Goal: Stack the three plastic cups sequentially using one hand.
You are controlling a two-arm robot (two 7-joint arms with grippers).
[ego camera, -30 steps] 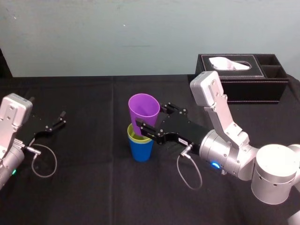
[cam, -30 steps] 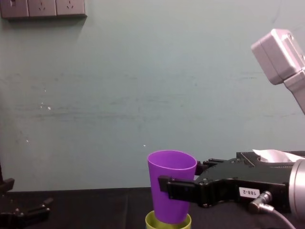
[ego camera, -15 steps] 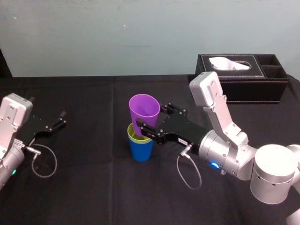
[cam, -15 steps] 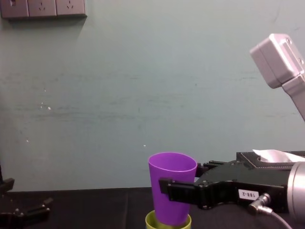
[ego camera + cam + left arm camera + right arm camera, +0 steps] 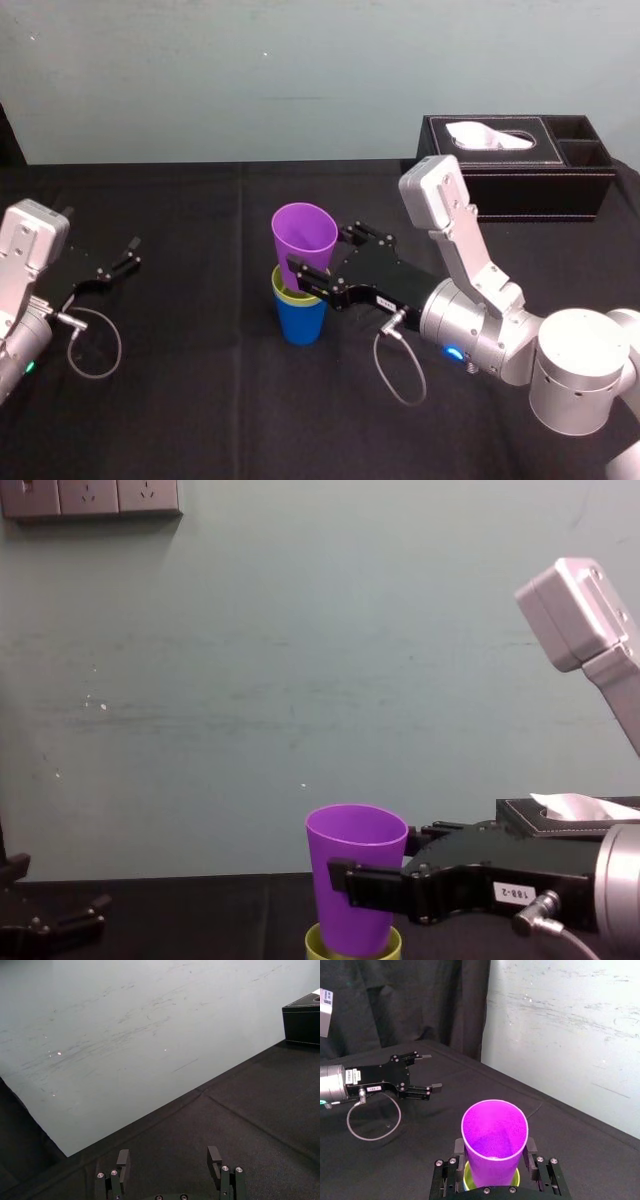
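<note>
A purple cup (image 5: 305, 235) hangs upright with its base dipped into a yellow-green cup (image 5: 283, 291). That cup sits nested in a blue cup (image 5: 300, 320) standing on the black cloth at table centre. My right gripper (image 5: 322, 250) reaches in from the right and is shut on the purple cup's wall, one finger on each side. The right wrist view looks down into the purple cup (image 5: 494, 1140) between the fingers (image 5: 459, 1148). From the chest, the purple cup (image 5: 355, 865) rises out of the yellow-green rim (image 5: 320, 946). My left gripper (image 5: 125, 255) rests open at the far left.
A black tissue box (image 5: 520, 160) with side compartments stands at the back right. Black cloth covers the table, with bare room on every side of the stack. A loose cable loop (image 5: 92, 345) lies by the left arm. A pale wall stands behind.
The right gripper has lowered the purple cup a little deeper into the yellow-green cup and nudged it slightly left. The left arm has not moved.
</note>
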